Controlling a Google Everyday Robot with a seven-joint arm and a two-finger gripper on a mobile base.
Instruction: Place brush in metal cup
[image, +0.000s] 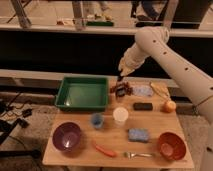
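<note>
arm: elbow high, forearm angled down; gripper: above table rear

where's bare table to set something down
Bare wood lies in front of the green tray, left of the blue cup, and between the black block and blue sponge. It is crowded at the back right, below the gripper.

Nothing readable showing: no text, label, brand or number. Claw hovering over counter rear, just right of green tray.
</note>
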